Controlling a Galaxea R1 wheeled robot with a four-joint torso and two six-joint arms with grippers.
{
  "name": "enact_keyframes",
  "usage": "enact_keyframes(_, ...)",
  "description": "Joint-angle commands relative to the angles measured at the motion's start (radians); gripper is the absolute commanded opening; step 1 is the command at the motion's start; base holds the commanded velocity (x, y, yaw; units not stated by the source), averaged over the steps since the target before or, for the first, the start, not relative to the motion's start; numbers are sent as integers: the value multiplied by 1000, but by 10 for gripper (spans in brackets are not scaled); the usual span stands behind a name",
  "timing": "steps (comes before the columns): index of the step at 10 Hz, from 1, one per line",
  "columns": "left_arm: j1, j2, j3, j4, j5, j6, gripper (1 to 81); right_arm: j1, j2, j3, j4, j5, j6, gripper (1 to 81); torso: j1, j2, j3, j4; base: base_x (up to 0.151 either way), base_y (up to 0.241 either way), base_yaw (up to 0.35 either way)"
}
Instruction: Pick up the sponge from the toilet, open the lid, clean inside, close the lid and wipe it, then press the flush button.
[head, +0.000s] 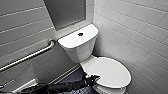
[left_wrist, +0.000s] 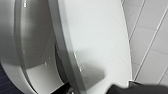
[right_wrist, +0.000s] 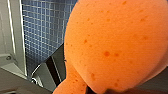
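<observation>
Slippage risk: left gripper (head: 94, 78) sits at the rim of the glossy white oval toilet lid (head: 112, 72), grasp unclear, so it could drop; right gripper squeezes the soft orange sponge (right_wrist: 115, 45)

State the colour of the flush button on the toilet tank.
The flush button is dark, near black; the head view shows it best.

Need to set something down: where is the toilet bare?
The tank top is bare on both sides of the flush button. The lid is bare toward the wall; its floor-side edge is crowded by the left tool.
</observation>
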Motion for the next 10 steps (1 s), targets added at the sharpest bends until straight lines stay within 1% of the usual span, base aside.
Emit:
enact_keyframes(1, -193, -15, 127, 14, -148, -1, 811, -13, -33, 19, -8, -56, 1, 10, 0, 0, 58, 0, 0, 0, 0)
enact_keyframes(2, -194, -31, 149, 14, -148, -10, 811, -14, -32, 19, -10, -56, 1, 10, 0, 0, 70, 0, 0, 0, 0)
enact_keyframes(3, -196, -47, 169, 16, -150, -25, 811, -14, -32, 20, -10, -56, 1, 10, 0, 0, 14, 0, 0, 0, 0)
enact_keyframes(4, -196, -64, 194, 14, -167, -36, 811, -14, -32, 22, -11, -56, 1, 10, 0, 0, 35, 0, 0, 0, 0)
enact_keyframes(5, -197, -80, 223, 14, -173, -44, 811, -14, -32, 23, -11, -56, 0, 10, 0, 0, 47, 0, 0, 0, 0)
enact_keyframes(7, -199, -116, 246, 14, -191, -117, 811, -14, -32, 26, -11, -56, 0, 10, 0, 0, 54, 0, 0, 0, 0)
enact_keyframes(8, -200, -143, 261, 16, -211, -145, 811, -14, -32, 29, -11, -56, 0, 10, 0, 0, 54, 0, 0, 0, 0)
enact_keyframes(9, -199, -183, 284, 16, -246, -151, 811, -16, -33, 36, -14, -56, 0, 10, 0, 0, 54, 0, 0, 0, 0)
enact_keyframes(10, -200, -231, 309, 14, -285, -175, 811, -16, -38, 46, -16, -56, 0, 10, 0, 0, 54, 0, 0, 0, 0)
